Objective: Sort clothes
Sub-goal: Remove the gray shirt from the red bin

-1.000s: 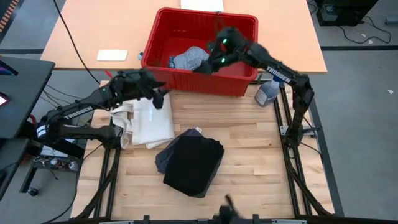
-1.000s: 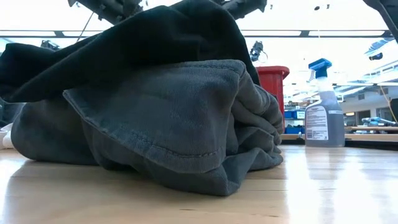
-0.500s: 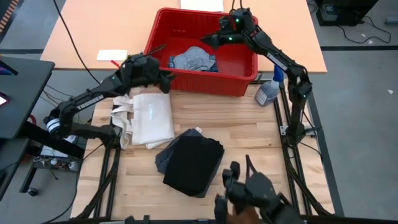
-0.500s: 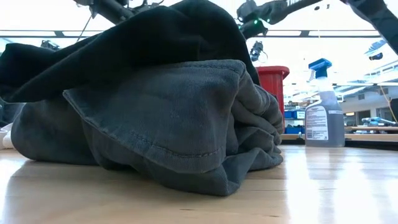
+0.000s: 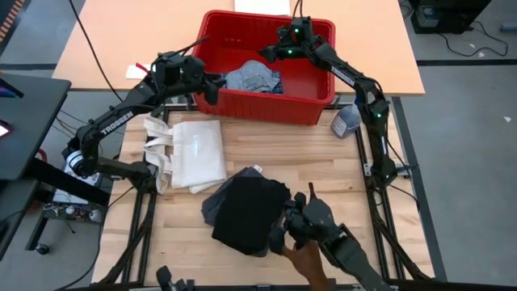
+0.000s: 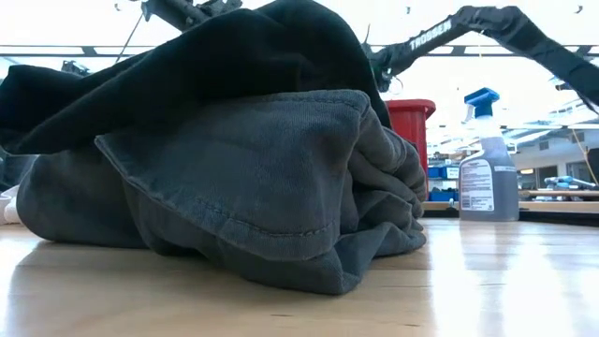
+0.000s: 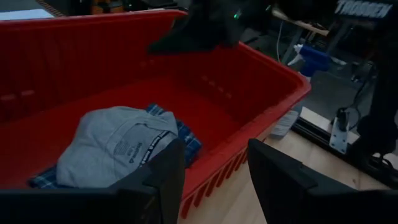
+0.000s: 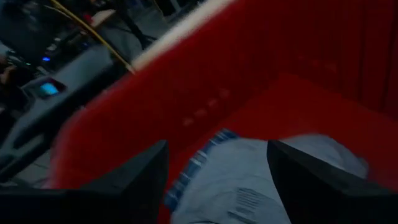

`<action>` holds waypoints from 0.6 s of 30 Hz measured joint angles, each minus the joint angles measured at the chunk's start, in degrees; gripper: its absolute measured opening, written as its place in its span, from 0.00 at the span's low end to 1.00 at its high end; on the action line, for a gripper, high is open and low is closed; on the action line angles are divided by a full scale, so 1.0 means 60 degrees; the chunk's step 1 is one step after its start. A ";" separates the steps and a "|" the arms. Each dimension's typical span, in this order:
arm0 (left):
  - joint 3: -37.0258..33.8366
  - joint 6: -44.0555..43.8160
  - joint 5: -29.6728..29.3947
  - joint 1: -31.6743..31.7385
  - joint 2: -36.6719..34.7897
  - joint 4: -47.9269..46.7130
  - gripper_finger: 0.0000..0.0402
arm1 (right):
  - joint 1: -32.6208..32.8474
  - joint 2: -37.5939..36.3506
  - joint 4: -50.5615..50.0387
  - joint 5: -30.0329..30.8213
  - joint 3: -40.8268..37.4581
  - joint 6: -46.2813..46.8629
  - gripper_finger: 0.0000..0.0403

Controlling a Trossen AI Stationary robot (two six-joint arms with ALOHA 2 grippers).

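The dark charcoal shorts (image 5: 212,206) (image 6: 243,187) lie bunched on the table, and the black piece (image 5: 250,212) (image 6: 187,65) lies on top of them. In the red bin (image 5: 315,81), a grey garment (image 5: 252,77) (image 7: 118,146) lies on the blue-and-white plaid piece (image 7: 186,140). My left gripper (image 5: 208,85) (image 7: 214,180) is open at the bin's near left corner, just above its rim. My right gripper (image 5: 271,52) (image 8: 217,180) is open above the bin's inside, near its far wall.
The cream tote bag (image 5: 190,153) lies on the table's left, next to the pile. A spray bottle (image 5: 347,121) (image 6: 487,168) stands right of the bin. A dark object with a brown part (image 5: 319,234) reaches in from the near edge beside the black piece.
My left gripper moved from above the tote toward the far edge, up to the bin's near left corner. My right gripper sank from beside the grey garment and drew toward the bin's far wall. A dark object came in from the near edge toward the pile.
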 joint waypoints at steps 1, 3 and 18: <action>0.0000 0.0002 -0.0018 0.0000 0.0013 -0.0001 0.44 | -0.0064 0.0224 -0.0021 0.0000 0.0074 0.0000 0.69; 0.0000 -0.0005 -0.0035 0.0000 0.0037 -0.0048 0.44 | -0.0187 0.0672 -0.0065 0.0000 0.0315 0.0009 0.69; 0.0000 -0.0227 -0.0065 -0.0015 0.0037 -0.0268 0.44 | -0.0794 0.2810 0.0108 0.0380 0.2121 0.0135 0.69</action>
